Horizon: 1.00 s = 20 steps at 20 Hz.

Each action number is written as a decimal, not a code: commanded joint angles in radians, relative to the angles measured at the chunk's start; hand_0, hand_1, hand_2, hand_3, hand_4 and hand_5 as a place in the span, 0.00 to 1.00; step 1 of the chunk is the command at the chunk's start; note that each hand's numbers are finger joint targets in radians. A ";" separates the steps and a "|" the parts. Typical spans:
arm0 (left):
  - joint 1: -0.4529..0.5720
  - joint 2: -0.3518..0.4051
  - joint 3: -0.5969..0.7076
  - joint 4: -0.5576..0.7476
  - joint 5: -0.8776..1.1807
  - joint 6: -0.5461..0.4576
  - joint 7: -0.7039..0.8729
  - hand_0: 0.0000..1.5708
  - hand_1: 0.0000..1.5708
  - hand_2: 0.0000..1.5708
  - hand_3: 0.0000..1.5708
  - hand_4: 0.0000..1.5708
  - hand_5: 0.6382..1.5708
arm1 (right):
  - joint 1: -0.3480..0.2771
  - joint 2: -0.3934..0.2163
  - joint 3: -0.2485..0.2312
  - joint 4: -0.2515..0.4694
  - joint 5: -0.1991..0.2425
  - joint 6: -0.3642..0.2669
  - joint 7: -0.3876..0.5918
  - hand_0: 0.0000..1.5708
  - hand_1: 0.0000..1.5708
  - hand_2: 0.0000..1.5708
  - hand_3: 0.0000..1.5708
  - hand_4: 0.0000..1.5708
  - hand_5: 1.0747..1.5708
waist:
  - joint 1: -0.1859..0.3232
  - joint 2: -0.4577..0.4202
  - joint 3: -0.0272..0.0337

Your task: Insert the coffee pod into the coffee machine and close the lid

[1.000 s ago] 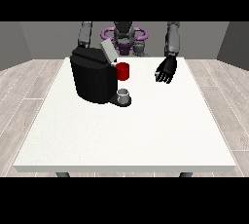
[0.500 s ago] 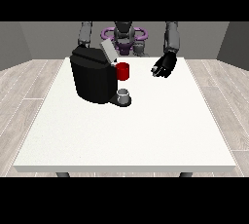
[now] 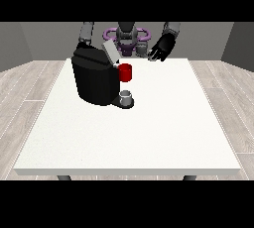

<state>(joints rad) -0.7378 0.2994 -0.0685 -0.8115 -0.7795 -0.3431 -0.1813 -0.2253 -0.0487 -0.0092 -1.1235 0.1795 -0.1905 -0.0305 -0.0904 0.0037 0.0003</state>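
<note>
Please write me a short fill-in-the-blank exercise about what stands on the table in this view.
1. The coffee machine is coloured ____.
2. The red thing at the machine sits on the side of the machine toward the view's ____.
3. The hand at the view's right is over the table's ____ edge, the one nearest the robot.
4. The lid of the machine stands ____.

Missing words: black; right; far; open

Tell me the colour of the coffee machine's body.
Black. The coffee machine shows best in the front view, its only view.
</note>
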 commanded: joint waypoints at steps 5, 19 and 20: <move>-0.139 -0.003 0.044 -0.024 0.004 -0.078 0.102 0.85 0.85 0.87 0.86 0.36 1.00 | -0.021 -0.030 -0.006 -0.041 -0.038 0.079 -0.003 0.00 0.00 0.00 0.00 0.00 1.00 | -0.064 0.012 0.0000; -0.400 0.115 0.193 0.055 0.057 -0.095 0.141 0.75 0.75 0.80 0.81 0.31 1.00 | -0.131 -0.017 0.012 -0.157 -0.003 0.033 0.003 0.00 0.00 0.00 0.00 0.02 1.00 | -0.197 0.187 -0.0001; -0.420 0.091 0.182 0.033 0.059 -0.112 0.165 0.74 0.74 0.79 0.81 0.31 1.00 | -0.185 -0.065 -0.051 -0.113 -0.036 0.056 0.022 0.00 0.00 0.00 0.00 0.00 1.00 | -0.154 0.184 0.0001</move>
<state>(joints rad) -1.0969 0.3813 0.1108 -0.7762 -0.7139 -0.4501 -0.0372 -0.3469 -0.0680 -0.0140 -1.2483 0.1651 -0.1574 -0.0201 -0.2472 0.1484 0.0002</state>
